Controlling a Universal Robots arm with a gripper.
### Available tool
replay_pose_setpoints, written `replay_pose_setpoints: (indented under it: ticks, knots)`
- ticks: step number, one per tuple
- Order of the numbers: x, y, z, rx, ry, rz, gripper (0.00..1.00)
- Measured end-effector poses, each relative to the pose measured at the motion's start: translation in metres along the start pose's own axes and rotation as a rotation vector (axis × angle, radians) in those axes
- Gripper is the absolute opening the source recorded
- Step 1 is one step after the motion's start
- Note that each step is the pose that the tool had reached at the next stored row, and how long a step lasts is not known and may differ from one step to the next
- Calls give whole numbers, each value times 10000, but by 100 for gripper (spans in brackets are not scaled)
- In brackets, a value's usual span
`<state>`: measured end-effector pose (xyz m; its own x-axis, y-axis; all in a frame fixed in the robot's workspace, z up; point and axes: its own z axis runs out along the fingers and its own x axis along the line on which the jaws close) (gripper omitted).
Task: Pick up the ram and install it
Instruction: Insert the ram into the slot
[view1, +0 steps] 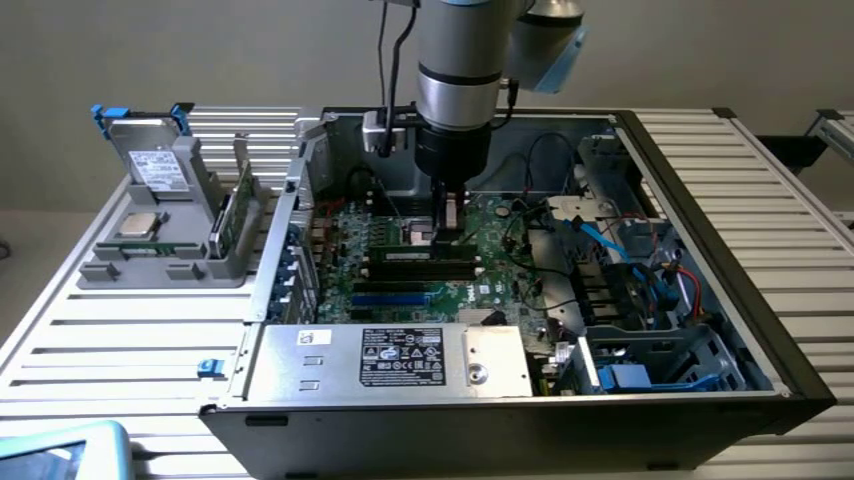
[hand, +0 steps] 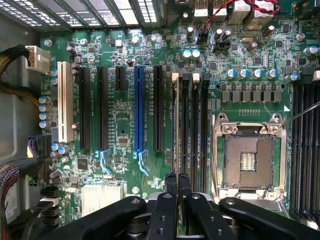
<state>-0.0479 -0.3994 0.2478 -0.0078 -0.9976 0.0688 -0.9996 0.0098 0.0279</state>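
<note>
The ram (view1: 416, 256) stands on edge in a black memory slot of the green motherboard (view1: 387, 292), showing a green stick with a small white label. In the wrist view the ram (hand: 175, 125) is a thin pale strip in the slot nearest the long black expansion slots. My gripper (view1: 451, 236) is straight above the end of the stick at the exterior view's right. Its black fingertips (hand: 171, 181) are shut together right over that end. I cannot tell whether they pinch the ram or only touch its top edge.
The empty processor socket (hand: 248, 157) lies beside the memory slots. The open computer case (view1: 694, 190) holds a silver power supply (view1: 387, 358), cables and blue drive bays (view1: 641, 370). At the exterior view's left a grey holder (view1: 160, 270) carries a silver processor (view1: 139, 224), a drive box (view1: 163, 165) and a green board (view1: 232, 215).
</note>
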Motion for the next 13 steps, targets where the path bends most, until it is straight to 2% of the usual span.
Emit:
replay_pose_setpoints:
  ticks: [3,4,13]
  knots:
    - [15,2,11,2,-119,-4,13]
    - [18,3,14,1,-141,0,13]
    - [19,1,64,0,-146,21,13]
